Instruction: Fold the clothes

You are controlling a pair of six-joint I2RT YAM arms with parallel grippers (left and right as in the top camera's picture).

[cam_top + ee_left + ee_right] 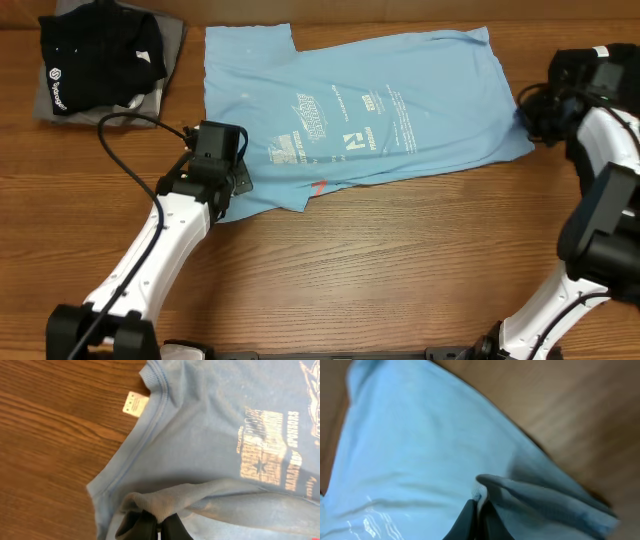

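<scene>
Wooden table (400, 260) with a blue T-shirt (400, 110) spread lengthways between the arms, left gripper (159, 521) pinching cloth near the collar (150, 420), right gripper (480, 507) pinching the opposite end

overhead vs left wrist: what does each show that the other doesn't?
Overhead only: black T-shirt on a grey one, right gripper. Left wrist only: white neck tag, fabric fold pinched between the fingers of the left gripper. Both: light blue T-shirt, its print, wooden table.
</scene>
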